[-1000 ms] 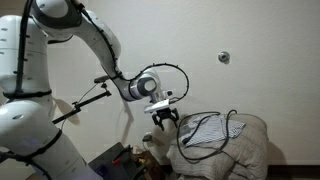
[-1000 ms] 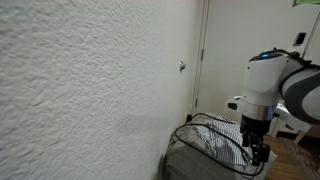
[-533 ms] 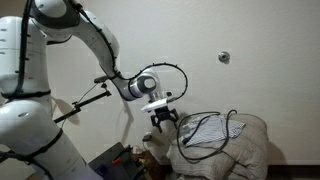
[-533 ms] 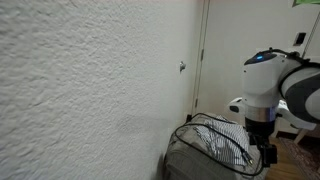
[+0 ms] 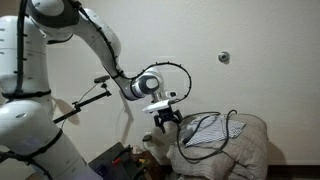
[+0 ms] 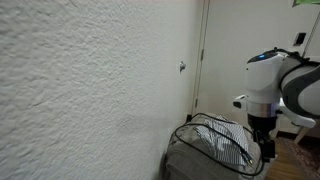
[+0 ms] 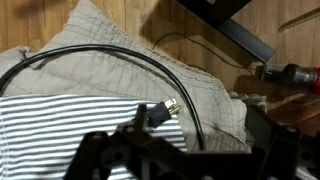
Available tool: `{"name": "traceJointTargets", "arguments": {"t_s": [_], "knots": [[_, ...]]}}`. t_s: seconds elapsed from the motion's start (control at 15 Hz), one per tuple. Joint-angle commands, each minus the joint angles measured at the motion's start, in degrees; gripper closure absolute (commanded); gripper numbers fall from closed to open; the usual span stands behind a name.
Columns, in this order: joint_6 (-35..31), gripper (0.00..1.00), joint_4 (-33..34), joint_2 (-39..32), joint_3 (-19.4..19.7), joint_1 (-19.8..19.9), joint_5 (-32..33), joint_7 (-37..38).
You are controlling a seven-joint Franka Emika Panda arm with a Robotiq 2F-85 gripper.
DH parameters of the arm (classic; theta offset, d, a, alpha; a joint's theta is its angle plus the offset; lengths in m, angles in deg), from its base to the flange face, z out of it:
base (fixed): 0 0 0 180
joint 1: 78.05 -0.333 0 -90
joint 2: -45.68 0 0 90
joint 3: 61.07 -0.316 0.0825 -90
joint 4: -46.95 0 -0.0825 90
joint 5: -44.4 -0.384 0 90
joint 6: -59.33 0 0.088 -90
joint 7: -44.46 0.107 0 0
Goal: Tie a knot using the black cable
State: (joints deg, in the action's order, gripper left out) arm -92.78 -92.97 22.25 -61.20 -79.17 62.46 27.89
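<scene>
The black cable (image 5: 215, 128) lies in loose loops on a striped cloth over a beige cushion (image 5: 248, 150). In the wrist view the black cable (image 7: 150, 62) arcs across the cushion, and its plug end (image 7: 162, 112) rests on the striped cloth (image 7: 60, 120). My gripper (image 5: 165, 118) hangs just beside the cushion's edge, open, with nothing between its fingers. From the side, the gripper (image 6: 266, 148) sits at the cushion's near end, next to the cable loops (image 6: 213, 133). In the wrist view the gripper (image 7: 180, 152) is a dark outline below the plug.
A stiff black rod with a clamp head (image 5: 85, 102) juts out beside the arm. Clutter (image 5: 120, 160) lies on the floor below the gripper. A dark bar (image 7: 235, 35) and a red-tipped tool (image 7: 295, 72) lie on the wooden floor past the cushion. A wall stands close behind.
The jaws have spread to their widest. The gripper has shifted slightly along the cushion's edge; the cable has stayed where it was.
</scene>
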Motion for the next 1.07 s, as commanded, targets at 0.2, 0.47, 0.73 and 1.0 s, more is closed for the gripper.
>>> {"name": "traceJointTargets", "arguments": {"t_s": [0.2, 0.47, 0.73, 1.0], "knots": [[1.2, 0.0, 1.3, -0.3, 1.6, -2.6, 2.7, 3.9], [-0.8, 0.0, 3.7, -2.0, 5.7, -6.6, 7.4, 14.2], [-2.1, 0.0, 6.0, -4.7, 8.5, -8.2, 9.5, 21.2], [-6.0, 0.0, 6.6, -8.4, 5.5, -3.0, 3.4, 16.8]]}}
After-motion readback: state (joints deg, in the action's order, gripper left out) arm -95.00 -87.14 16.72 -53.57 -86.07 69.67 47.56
